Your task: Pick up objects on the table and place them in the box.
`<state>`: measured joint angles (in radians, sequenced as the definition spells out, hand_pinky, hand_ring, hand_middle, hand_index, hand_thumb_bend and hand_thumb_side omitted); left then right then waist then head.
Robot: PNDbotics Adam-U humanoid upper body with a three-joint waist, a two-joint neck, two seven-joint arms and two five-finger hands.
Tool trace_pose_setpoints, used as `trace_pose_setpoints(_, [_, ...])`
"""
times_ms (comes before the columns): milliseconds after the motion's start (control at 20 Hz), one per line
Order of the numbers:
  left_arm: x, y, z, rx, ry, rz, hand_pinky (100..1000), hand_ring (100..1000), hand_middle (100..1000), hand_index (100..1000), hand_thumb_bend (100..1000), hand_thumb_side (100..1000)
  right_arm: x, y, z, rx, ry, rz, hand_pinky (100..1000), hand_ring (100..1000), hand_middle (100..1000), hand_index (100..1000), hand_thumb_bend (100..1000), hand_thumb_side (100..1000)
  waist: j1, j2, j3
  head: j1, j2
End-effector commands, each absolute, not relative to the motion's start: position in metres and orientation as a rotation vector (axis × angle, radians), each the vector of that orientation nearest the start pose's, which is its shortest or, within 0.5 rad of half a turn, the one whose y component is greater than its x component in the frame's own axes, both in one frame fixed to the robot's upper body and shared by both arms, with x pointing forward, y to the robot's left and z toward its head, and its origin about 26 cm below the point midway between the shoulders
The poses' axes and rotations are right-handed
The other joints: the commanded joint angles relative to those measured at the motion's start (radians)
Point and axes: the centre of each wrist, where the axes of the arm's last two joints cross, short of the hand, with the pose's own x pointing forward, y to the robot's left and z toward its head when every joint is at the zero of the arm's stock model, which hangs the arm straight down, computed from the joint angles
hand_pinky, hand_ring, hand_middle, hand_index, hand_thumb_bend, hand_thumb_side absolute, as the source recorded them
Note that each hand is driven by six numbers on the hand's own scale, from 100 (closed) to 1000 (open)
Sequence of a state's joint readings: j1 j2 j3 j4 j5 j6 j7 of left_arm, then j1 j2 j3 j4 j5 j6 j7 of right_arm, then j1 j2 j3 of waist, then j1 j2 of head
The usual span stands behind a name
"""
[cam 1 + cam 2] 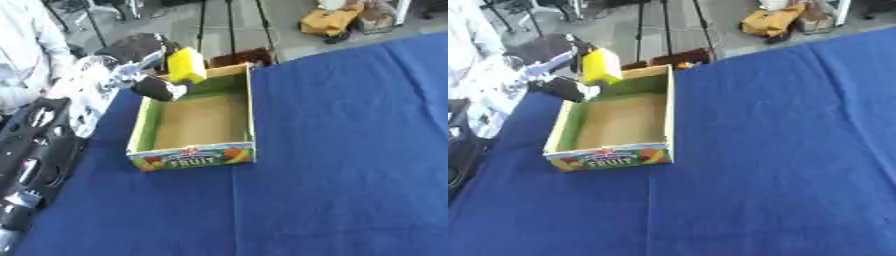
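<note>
Left eye view: left hand (157, 75) comes in from the upper left, over the far-left corner of the box (250, 107). Fingers look curled round a yellow block (185, 65), which sits tilted between them, above the box rim at that corner. Whether the block touches the rim can't be told. Box is open cardboard, green inner walls, bare brown floor, nothing seen inside. Near wall carries a fruit label (192, 159). Box stands on a blue cloth (350, 150) that covers the table. A black arm part (31, 150) runs along the left edge, beside the cloth

Right eye view: same moment, box shifted a bit left in frame. Block (600, 65) held up at the far-left corner, left hand (562, 85) dark and blurred under and beside it, so exact finger contact is hard to make out. Cloth to the right of the box shows a long crease (651, 210) running from the table's far edge down to the right edge of the picture. Right hand shows in neither view
</note>
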<state>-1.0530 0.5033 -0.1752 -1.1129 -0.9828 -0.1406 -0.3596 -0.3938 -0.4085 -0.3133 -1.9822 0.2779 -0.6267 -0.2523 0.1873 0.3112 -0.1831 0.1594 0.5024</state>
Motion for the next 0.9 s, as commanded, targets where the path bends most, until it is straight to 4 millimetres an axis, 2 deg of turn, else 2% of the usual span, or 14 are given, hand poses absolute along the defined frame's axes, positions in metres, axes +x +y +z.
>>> trace_pose_setpoints(50, [0.471,0.252,0.295,1.242,-1.541,-1.536,248,538,499,644,100,582,0.292,-0.337,0.270,0.816,2.980,-0.297,690,777,613,788,226,1000,0.007,0.001,-0.005,0.010,-0.020])
trace_pose_setpoints(300, [0.480,0.246,0.279,1.249,-1.469,-1.614,325,587,527,664,100,597,0.292,-0.337,0.271,0.807,2.979,-0.290,692,778,612,789,232,1000,0.010,0.011,-0.014,0.013,-0.024])
trace_pose_setpoints(550, [0.484,0.246,0.266,1.197,-1.398,-1.683,445,685,611,719,100,604,0.292,-0.336,0.272,0.807,2.979,-0.287,692,779,612,788,233,1000,0.011,0.015,-0.015,0.011,-0.018])
trace_pose_setpoints(600, [0.485,0.246,0.264,1.177,-1.390,-1.688,445,685,611,719,100,604,0.292,-0.336,0.273,0.807,2.979,-0.286,692,779,612,788,233,1000,0.010,0.015,-0.015,0.011,-0.018])
trace_pose_setpoints(900, [0.487,0.246,0.253,1.097,-1.371,-1.685,454,718,773,843,100,629,0.292,-0.336,0.273,0.807,2.978,-0.284,694,780,610,787,246,1000,0.007,0.022,-0.019,0.008,-0.021])
